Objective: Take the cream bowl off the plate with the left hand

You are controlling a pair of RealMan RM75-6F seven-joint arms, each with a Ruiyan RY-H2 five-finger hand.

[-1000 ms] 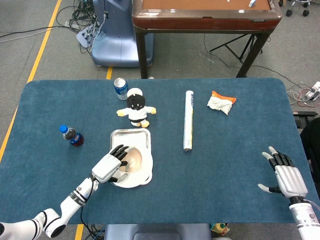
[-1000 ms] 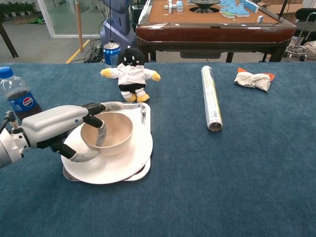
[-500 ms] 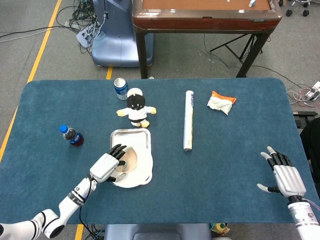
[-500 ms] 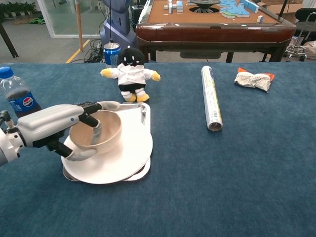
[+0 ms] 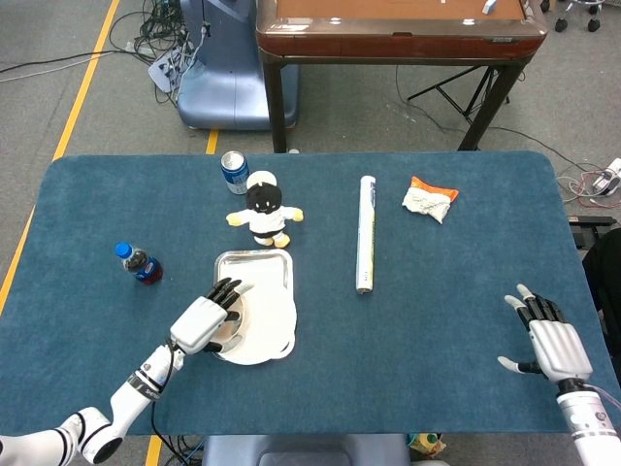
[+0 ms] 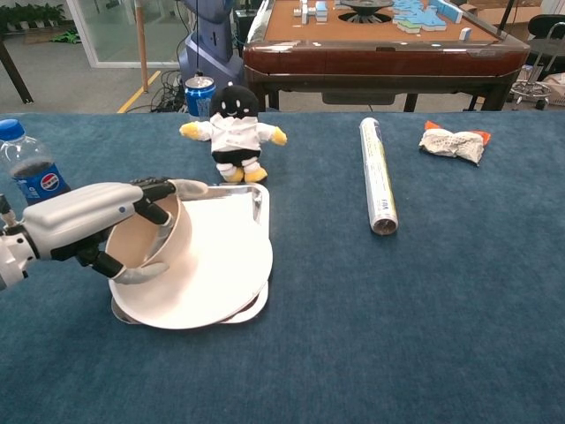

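Note:
My left hand grips the cream bowl by its rim and holds it tilted, resting on the left edge of the white plate. In the head view the left hand hides most of the bowl at the plate's left side. The plate lies on a metal tray. My right hand hovers open at the table's near right corner, fingers spread, far from the bowl.
A cola bottle stands left of the hand. A plush doll and a soda can are behind the tray. A foil roll and a snack packet lie to the right.
The left hand has tipped the bowl on edge and slid it leftward from the plate's middle to its left rim. The right hand has barely moved.

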